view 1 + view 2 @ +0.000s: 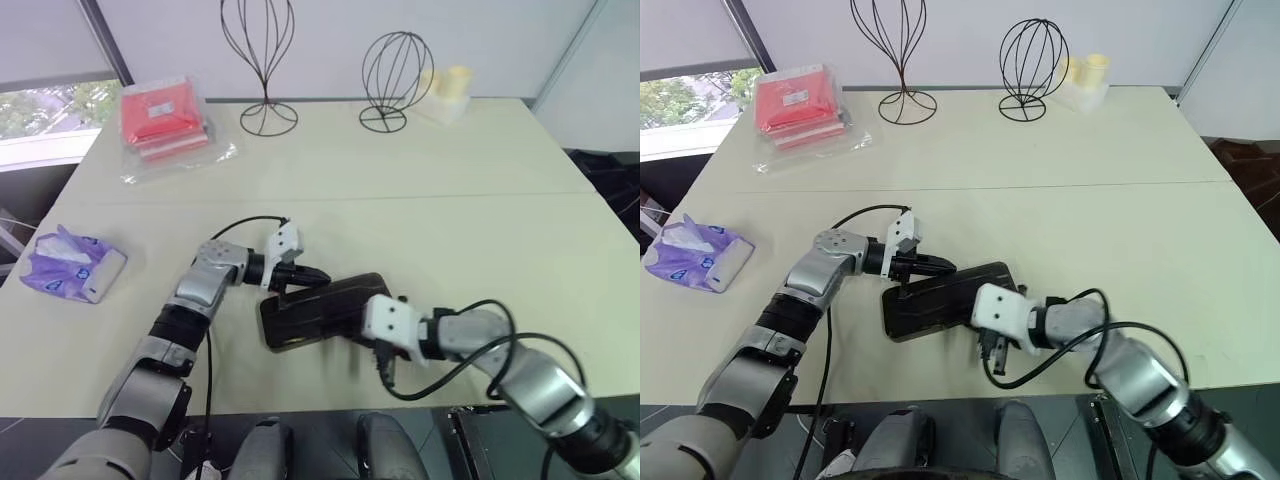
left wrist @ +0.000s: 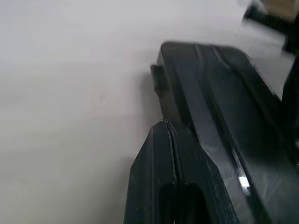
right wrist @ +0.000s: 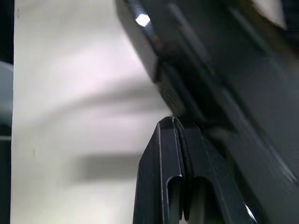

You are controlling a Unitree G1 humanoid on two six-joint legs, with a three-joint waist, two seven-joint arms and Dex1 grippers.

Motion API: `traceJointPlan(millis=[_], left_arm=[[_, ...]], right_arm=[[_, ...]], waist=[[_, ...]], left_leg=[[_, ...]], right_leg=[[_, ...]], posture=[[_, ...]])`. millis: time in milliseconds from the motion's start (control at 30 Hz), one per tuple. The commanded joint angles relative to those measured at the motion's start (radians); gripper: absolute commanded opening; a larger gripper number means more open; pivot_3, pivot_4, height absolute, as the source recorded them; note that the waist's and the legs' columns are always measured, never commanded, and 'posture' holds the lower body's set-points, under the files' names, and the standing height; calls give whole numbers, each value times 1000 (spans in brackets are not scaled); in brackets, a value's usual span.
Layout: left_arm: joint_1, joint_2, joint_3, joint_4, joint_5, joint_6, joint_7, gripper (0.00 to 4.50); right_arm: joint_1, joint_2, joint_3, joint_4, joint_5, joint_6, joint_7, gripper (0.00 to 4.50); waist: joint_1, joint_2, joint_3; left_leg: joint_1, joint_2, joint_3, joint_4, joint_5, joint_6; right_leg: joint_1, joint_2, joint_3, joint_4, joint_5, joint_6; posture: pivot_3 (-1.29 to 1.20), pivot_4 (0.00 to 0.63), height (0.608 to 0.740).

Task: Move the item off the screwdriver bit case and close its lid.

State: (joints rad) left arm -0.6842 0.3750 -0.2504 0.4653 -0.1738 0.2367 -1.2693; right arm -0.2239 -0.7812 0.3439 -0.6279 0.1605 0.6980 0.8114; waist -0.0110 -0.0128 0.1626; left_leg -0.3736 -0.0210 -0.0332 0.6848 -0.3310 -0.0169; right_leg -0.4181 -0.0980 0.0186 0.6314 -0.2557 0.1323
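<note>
The purple-and-white tissue pack (image 1: 72, 262) lies on the table at the far left, well away from the screwdriver bit case (image 1: 320, 310). The dark case sits near the table's front edge, between both arms. Its lid (image 1: 330, 296) lies flat on top of it; I cannot tell whether the latch is engaged. My left gripper (image 1: 312, 276) is shut, its tips against the case's far left edge (image 2: 187, 84). My right gripper (image 3: 174, 120) is also shut, its tips at the case's near edge by the small latch tab (image 3: 170, 95).
A red packet in clear wrapping (image 1: 163, 118) lies at the back left. Two black wire stands (image 1: 266, 60) (image 1: 396, 75) and a pale yellow object (image 1: 447, 92) stand along the back. The table's front edge (image 1: 330, 408) runs just below the case.
</note>
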Motion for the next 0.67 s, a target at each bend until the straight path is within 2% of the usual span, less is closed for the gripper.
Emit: traceJointPlan(millis=[33,233,367,533,667], left_arm=[[-27,1,15,-30,-23,33,-15,0],[-29,72,94,-198,-89,134,5,0],[31,130,161,-392,-152,255,68,0],[133,198,233,-621,-235,398,148,0],[207,245,270,-735,-280,461,195,0]], right_arm=[[-13,-45,-129,-93,60,36,27,21],[-31,-168,-337,-117,177,93,119,21],[-45,-252,-447,-69,210,76,168,21],[-31,-324,-544,-17,226,45,210,21],[-24,-343,-580,17,232,18,227,21]], waist=[[1,0,0],[-1,-2,2],[-1,-1,2],[0,-1,2],[1,-1,2]], left_leg=[[-1,0,0,0,0,0],[-2,0,0,0,0,0],[-1,0,0,-1,0,0],[-1,1,0,-1,0,0],[-2,1,0,-1,0,0]], right_leg=[[0,0,0,0,0,0],[-1,0,0,0,0,0],[-2,0,0,0,0,0],[-2,0,1,0,0,0],[-2,-1,1,-1,0,0]], posture=[[0,150,740],[0,150,740],[0,150,740],[0,150,740],[0,150,740]])
